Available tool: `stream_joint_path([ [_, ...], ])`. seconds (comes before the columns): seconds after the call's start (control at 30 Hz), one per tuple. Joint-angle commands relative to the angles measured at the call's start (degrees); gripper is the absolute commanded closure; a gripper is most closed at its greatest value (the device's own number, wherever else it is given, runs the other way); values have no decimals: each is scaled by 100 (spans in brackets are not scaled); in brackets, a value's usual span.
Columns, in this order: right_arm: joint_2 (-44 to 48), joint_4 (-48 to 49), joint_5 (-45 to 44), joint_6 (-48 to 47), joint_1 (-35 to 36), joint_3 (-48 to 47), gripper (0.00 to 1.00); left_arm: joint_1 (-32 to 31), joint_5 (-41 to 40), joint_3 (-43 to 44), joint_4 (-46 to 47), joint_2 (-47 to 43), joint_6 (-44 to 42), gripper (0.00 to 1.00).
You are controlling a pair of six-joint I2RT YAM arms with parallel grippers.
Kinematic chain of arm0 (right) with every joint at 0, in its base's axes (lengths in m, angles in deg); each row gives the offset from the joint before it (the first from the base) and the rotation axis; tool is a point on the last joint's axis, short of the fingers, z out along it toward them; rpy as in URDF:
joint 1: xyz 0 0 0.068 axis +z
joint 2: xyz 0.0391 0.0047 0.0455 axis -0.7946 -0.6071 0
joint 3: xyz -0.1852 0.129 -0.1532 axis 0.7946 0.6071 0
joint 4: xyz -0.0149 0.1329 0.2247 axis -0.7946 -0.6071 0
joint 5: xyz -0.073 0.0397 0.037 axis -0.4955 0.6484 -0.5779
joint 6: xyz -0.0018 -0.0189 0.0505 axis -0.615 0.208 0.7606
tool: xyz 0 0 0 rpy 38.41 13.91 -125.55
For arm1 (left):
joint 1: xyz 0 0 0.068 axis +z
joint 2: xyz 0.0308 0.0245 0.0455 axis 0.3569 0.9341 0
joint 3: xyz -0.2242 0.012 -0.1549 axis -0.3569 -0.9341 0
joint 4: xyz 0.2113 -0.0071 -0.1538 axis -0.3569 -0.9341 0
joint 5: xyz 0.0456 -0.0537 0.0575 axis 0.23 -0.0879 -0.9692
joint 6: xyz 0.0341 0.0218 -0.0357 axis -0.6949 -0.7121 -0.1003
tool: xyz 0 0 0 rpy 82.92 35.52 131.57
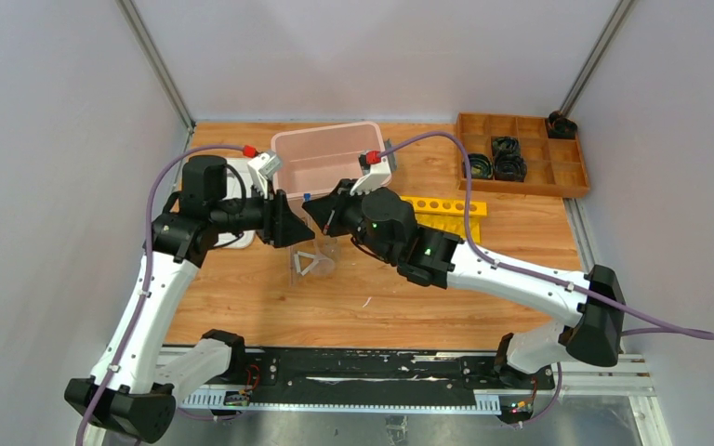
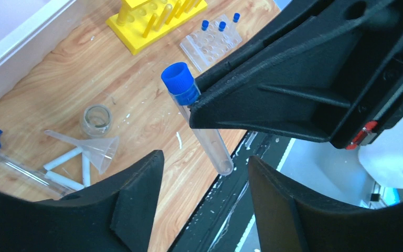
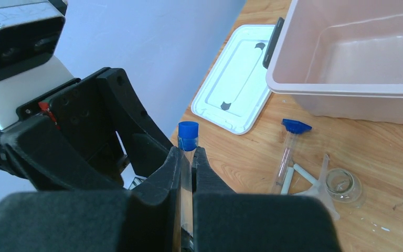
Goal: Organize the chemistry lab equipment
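My right gripper (image 3: pixel 187 157) is shut on a clear tube with a blue cap (image 3: pixel 188 135) and holds it above the table. The same tube (image 2: pixel 205 134) hangs between the fingers of my left gripper (image 2: pixel 205 181), which is open and does not touch it. Both grippers meet in front of the bin in the top view, left (image 1: pixel 288 223) and right (image 1: pixel 316 212). On the table lie a second blue-capped tube (image 3: pixel 287 155), a funnel (image 2: pixel 98 149), a small clear beaker (image 2: pixel 97 119) and white rods (image 2: pixel 65 167). The yellow rack (image 2: pixel 147 23) and the clear rack (image 2: pixel 210 44) with blue-capped tubes stand farther off.
A pink translucent bin (image 1: pixel 325 158) stands at the back, its white lid (image 3: pixel 236 79) flat on the table to its left. The brown wooden tray (image 1: pixel 521 153) with black rings is at the back right. The black rail (image 1: pixel 381 372) runs along the near edge.
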Motion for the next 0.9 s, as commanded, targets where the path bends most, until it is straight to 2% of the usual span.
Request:
stream_joint_path([
  [0.0,-6,488,-247,-115,121,-85,100,-30,217,-39,180,30,120,54],
  [0.2,-62,573,-219,-116,157,-75,100,-30,298,-92,362,66,224,70],
  [0.27,-116,469,-232,-84,157,-133,98,-30,286,-78,372,69,166,85],
  [0.37,-263,-532,-289,27,92,-600,77,-30,288,-64,369,36,-89,100],
  [0.43,-448,-1505,13,84,-65,-1122,66,-30,282,-31,264,1,-458,100],
  [0.5,-613,-2196,474,145,-244,-1538,62,-30,244,8,97,-2,-873,100],
  [0.63,-747,-2699,1382,95,-476,-1846,61,-30,118,87,-264,67,-1470,100],
  [0.87,-814,-3090,1853,-132,-641,-2230,68,-30,73,119,-332,31,-1680,100],
])
